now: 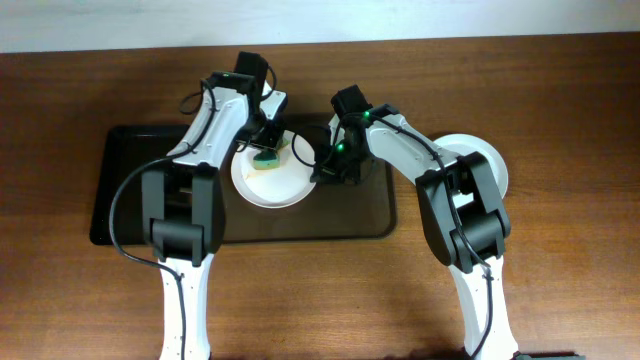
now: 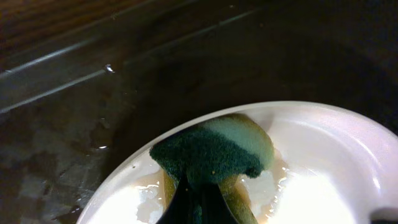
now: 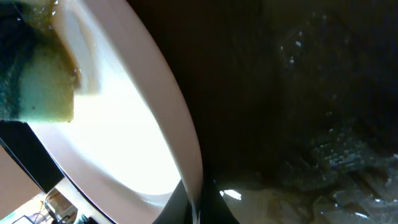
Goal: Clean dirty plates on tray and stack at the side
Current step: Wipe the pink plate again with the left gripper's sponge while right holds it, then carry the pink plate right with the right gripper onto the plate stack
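A white plate (image 1: 272,183) lies tilted on the dark-brown tray (image 1: 370,222). My left gripper (image 1: 268,150) is shut on a green-and-yellow sponge (image 1: 267,158) and presses it on the plate's far part. In the left wrist view the sponge (image 2: 214,149) sits on the plate (image 2: 323,186) amid brownish water. My right gripper (image 1: 322,172) is shut on the plate's right rim; the right wrist view shows the rim (image 3: 180,143) between the fingers (image 3: 198,208). Another white plate (image 1: 492,160) lies on the table to the right, partly under my right arm. The pale blue-green plate is not in view.
The tray's left half (image 1: 125,190) lies under my left arm. The tray floor is wet (image 2: 74,137). The wooden table (image 1: 560,260) surrounds the tray.
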`<act>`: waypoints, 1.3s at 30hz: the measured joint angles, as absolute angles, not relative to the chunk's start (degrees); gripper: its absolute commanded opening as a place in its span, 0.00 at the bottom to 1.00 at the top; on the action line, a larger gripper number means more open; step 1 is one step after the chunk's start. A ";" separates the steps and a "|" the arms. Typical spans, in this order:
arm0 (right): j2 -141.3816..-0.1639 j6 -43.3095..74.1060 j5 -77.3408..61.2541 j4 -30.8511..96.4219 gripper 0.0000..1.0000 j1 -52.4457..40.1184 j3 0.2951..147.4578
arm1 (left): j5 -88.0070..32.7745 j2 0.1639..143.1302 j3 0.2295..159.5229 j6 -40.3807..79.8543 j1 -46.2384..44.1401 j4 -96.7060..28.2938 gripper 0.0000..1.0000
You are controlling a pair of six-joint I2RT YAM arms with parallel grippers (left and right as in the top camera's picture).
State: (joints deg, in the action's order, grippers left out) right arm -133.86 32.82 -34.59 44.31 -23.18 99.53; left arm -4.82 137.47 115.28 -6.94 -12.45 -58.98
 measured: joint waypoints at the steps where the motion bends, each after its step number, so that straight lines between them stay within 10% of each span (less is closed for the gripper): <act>1: -133.88 32.77 -34.59 44.16 0.04 -23.18 99.53 | -2.22 137.47 115.31 -6.55 -12.95 -59.51 0.01; 11: -133.88 31.22 -34.61 44.49 0.04 -23.24 99.53 | 8.34 137.49 115.77 -2.04 -12.67 -80.01 0.01; 23: -133.88 31.70 -34.61 44.56 0.04 -23.24 99.50 | -22.81 137.71 115.37 -11.60 -11.64 -71.13 0.01; 39: -127.76 31.55 -17.50 54.61 0.04 -23.18 98.78 | -23.35 139.74 147.59 -9.08 0.45 -81.17 0.01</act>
State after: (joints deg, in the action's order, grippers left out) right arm -127.76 31.55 -17.50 54.61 -23.18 98.78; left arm -23.35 139.74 147.59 -9.08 0.45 -81.17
